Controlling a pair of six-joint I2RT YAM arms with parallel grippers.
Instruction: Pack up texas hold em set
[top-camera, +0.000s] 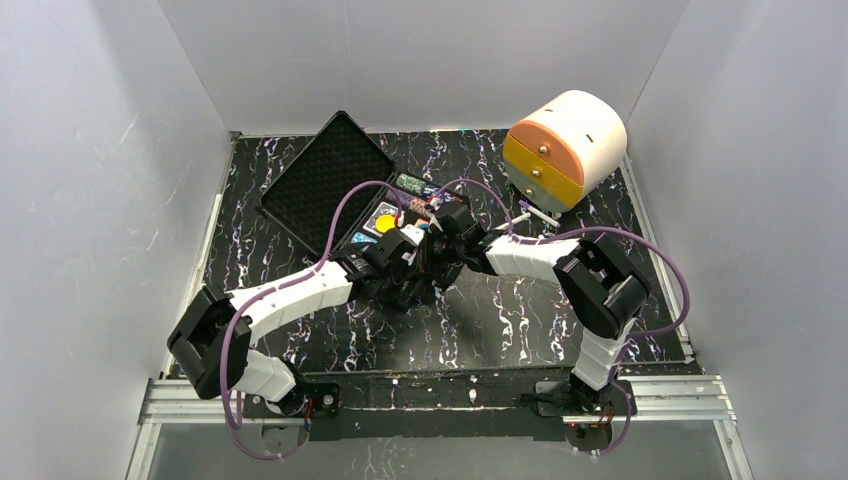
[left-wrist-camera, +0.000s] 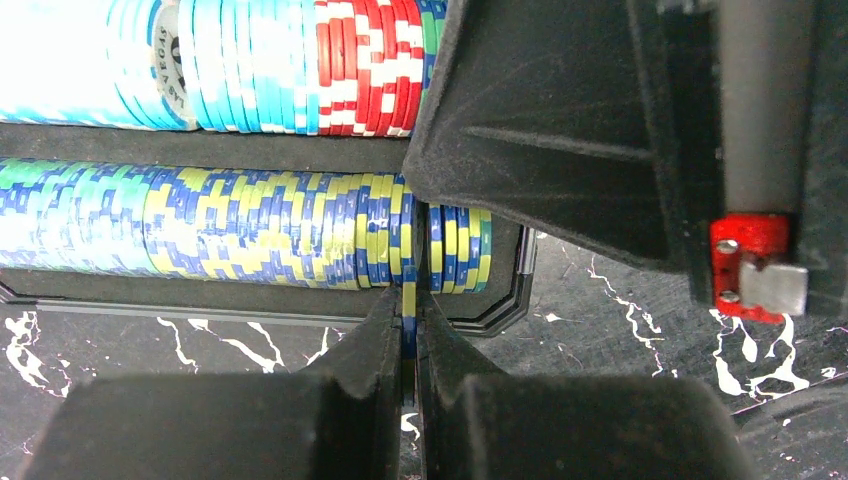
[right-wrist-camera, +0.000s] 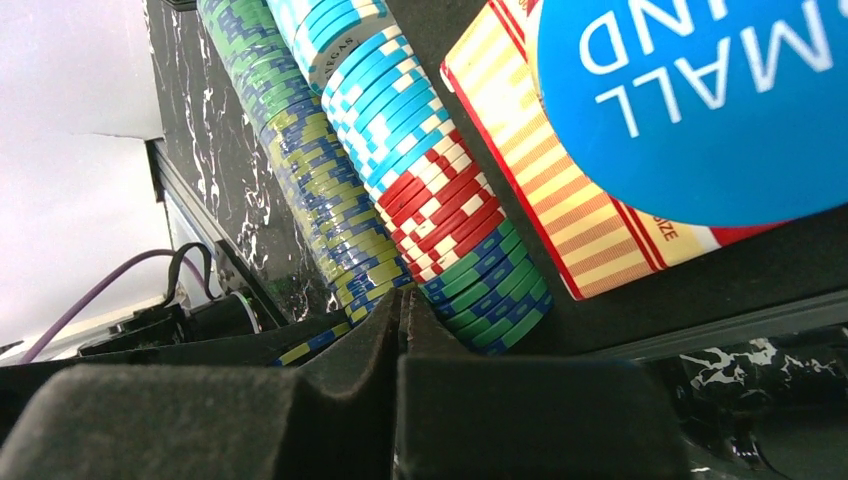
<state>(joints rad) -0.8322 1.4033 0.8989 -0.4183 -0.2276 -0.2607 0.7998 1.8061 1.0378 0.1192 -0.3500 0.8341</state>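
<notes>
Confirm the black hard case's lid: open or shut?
Open. The foam-lined black lid is swung back, leaving multicoloured poker chip rows exposed.

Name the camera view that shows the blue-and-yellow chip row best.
Left wrist: the blue-and-yellow chip row runs side-on across the frame, with the left gripper shut on a blue-and-yellow chip near its end. Right wrist shows the row obliquely. In top external the arms mostly cover it.

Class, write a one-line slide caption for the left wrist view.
Left gripper pinches one yellow-and-blue chip at the end of the lower chip row in the black case.
</notes>
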